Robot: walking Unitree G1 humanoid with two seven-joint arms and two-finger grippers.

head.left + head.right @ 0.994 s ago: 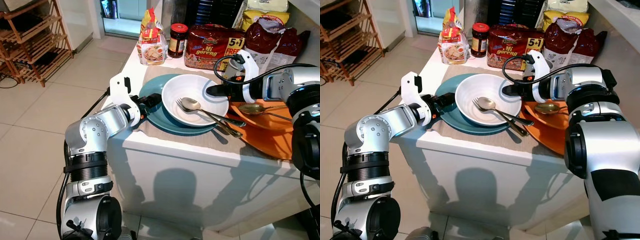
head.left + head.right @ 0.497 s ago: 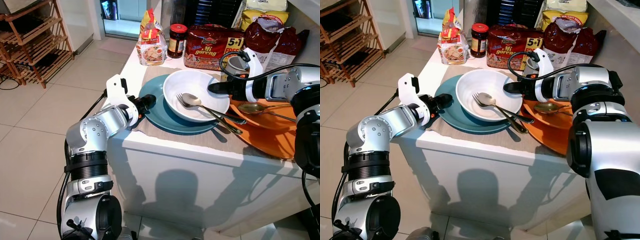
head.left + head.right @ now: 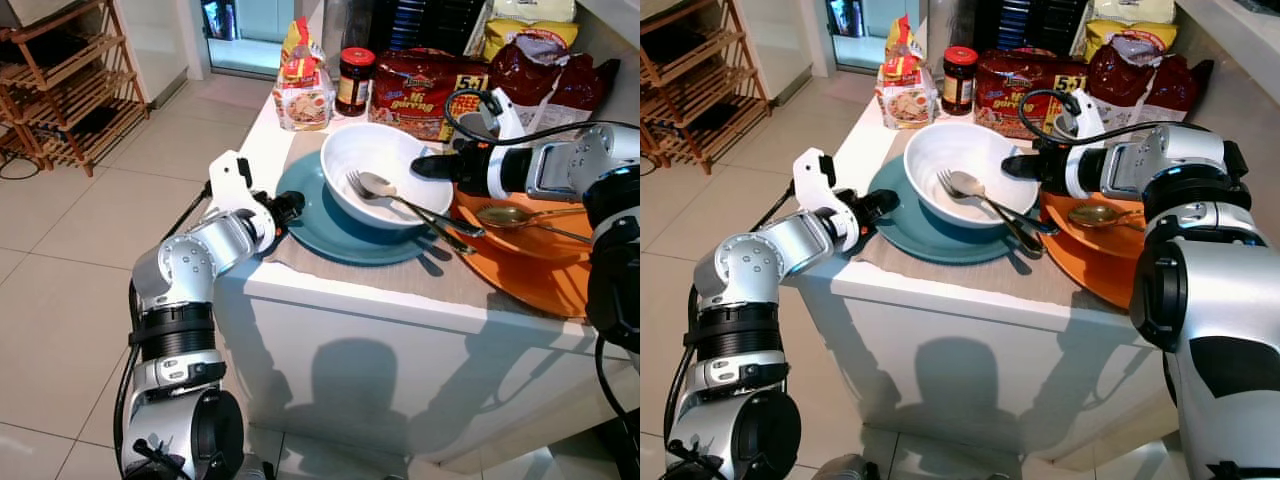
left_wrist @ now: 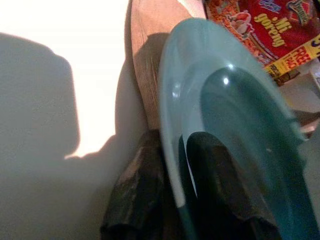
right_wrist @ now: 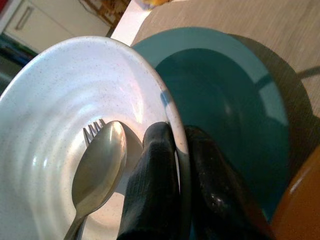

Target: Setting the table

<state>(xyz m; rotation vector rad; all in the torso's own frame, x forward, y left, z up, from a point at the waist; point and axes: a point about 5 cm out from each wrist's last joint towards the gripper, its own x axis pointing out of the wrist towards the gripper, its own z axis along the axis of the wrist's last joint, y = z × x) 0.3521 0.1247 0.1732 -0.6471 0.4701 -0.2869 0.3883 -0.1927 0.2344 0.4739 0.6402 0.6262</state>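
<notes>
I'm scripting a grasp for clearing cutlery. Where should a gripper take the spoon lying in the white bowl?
Best by the handle: the spoon has its head down inside the white bowl, while the handle slopes out over the rim toward the orange plate. Coming from the robot's right, fingers across that raised shaft beside the fork, seems easiest.

Bright daylight from above and behind; the robot's hard shadow falls on the table front; wrist views soft.
</notes>
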